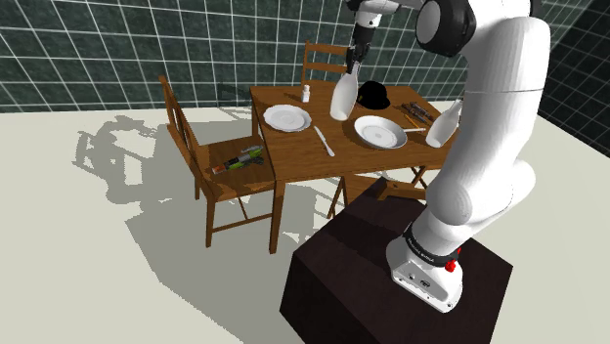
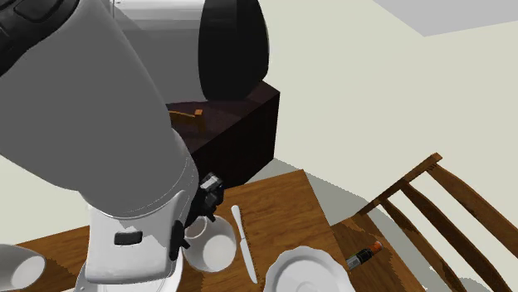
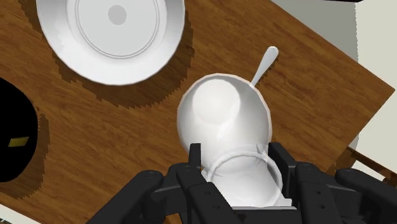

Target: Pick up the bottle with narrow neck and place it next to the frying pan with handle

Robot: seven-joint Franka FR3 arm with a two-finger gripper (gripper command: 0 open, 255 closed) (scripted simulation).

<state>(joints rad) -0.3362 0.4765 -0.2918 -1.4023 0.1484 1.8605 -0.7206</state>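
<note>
White bottle (image 3: 222, 118) clasped at neck by pincer (image 3: 238, 162), over table (image 3: 114, 140).

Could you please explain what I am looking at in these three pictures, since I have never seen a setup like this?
These are simulator renders of one moment. The machine is a white robot arm on a dark box stand, ending in a black two-finger gripper. The shoulder view looks over the wooden table from beside the stand. The second exterior view sits close to the arm, looking back toward the stand. The wrist view looks along the gripper. The gripper is shut on the neck of a white narrow-necked bottle. On the table lie a round white plate, a shallow white pan, a white knife, a black rounded object and a second white bottle.
</note>
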